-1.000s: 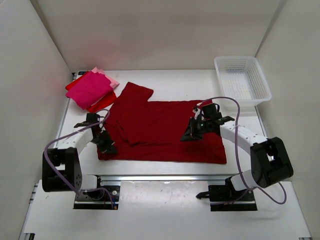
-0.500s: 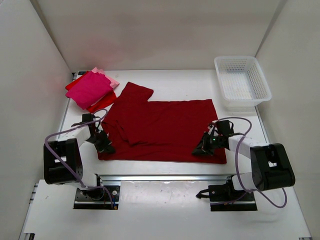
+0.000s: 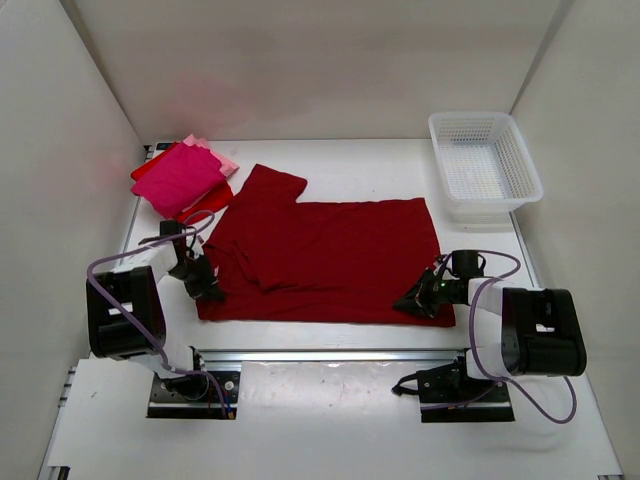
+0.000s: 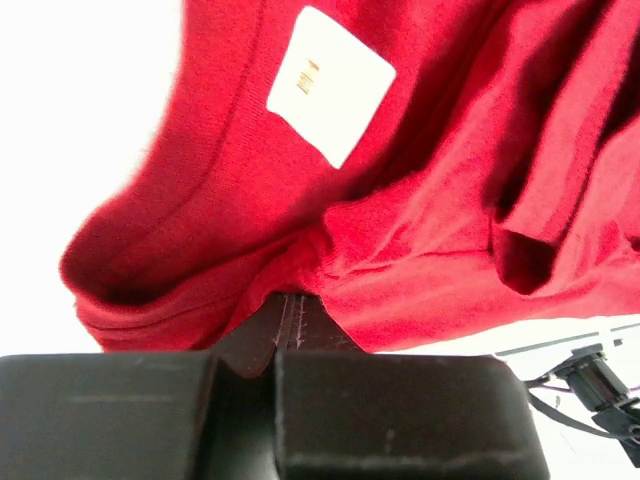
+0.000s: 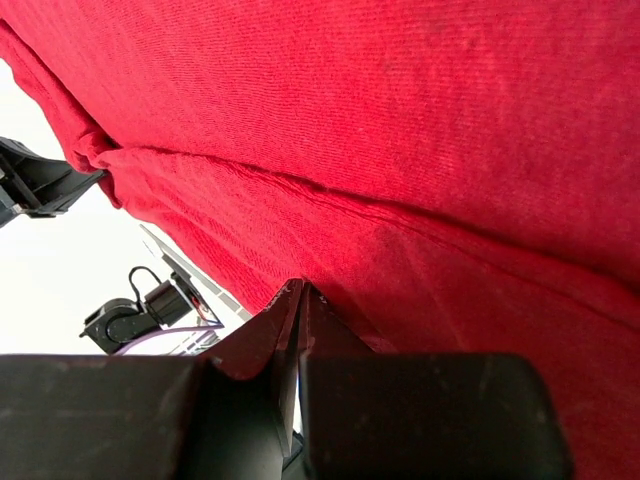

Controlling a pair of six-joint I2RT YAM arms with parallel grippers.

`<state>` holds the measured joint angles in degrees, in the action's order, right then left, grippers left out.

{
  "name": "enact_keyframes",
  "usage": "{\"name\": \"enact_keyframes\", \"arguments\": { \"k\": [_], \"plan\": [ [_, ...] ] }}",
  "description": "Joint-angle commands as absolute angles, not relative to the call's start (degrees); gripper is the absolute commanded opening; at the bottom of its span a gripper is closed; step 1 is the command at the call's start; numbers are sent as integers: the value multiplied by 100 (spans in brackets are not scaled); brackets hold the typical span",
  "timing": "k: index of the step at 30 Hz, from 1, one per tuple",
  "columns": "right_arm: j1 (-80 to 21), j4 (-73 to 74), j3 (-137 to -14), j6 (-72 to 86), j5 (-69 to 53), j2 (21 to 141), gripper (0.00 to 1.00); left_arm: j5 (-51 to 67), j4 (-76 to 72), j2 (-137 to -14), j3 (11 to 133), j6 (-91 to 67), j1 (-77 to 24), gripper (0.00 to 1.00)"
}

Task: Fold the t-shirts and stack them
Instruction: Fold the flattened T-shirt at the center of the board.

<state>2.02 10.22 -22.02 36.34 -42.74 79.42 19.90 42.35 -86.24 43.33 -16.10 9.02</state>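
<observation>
**A:** How far along are the arms with the shirts?

**B:** Three look finished. A magenta t-shirt (image 3: 180, 178) lies folded on top of a light pink t-shirt (image 3: 226, 161) and a bright red t-shirt (image 3: 205, 205), stacked at the back left of the table (image 3: 350, 165). The dark red t-shirt (image 3: 330, 260) is the one left. It lies spread over the middle of the table, just beside that stack, mostly flat, with only its near left part turned in on itself. By that reckoning, it has yet to be folded properly and set on the stack.

**A:** Which way does it lie?

**B:** Its long axis runs across the table, left to right. The neck end points to the robot's left, with one sleeve (image 3: 272, 182) sticking out toward the back. The straight hem faces right, on the white lattice basket's (image 3: 487, 207) side but apart from it.

**A:** And the grippers?

**B:** The left gripper (image 3: 208, 290) sits at the shirt's near left corner, clenched on a bunch of the dark red cloth close to a white label (image 4: 330, 85). The right gripper (image 3: 415, 303) is at the near right corner, jaws pressed together, tips against the cloth by the hem. Whether any cloth is nipped between them cannot be told.
</observation>
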Motion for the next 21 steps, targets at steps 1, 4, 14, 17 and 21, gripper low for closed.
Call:
{"name": "enact_keyframes", "arguments": {
  "k": [1, 4, 14, 17, 21],
  "plan": [
    [263, 1020, -2092, 3595, -3709, 8007, 0, 1506, 4438, -8718, 4623, -1432, 835, 0],
    [343, 1054, -2030, 3630, -3726, 8007, 0, 1107, 4413, -8832, 4693, -1555, 940, 0],
    [132, 1116, -2259, 3762, -3797, 7866, 0, 1275, 4632, -8869, 5686, -2021, 739, 7],
    [88, 1125, -2259, 3806, -3884, 7875, 0, 600, 4570, -8211, 5844, -2259, 309, 27],
    [9, 1019, -2223, 3779, -3955, 8015, 0, 448, 4729, -7805, 6056, -2390, 79, 34]
  ]
}}
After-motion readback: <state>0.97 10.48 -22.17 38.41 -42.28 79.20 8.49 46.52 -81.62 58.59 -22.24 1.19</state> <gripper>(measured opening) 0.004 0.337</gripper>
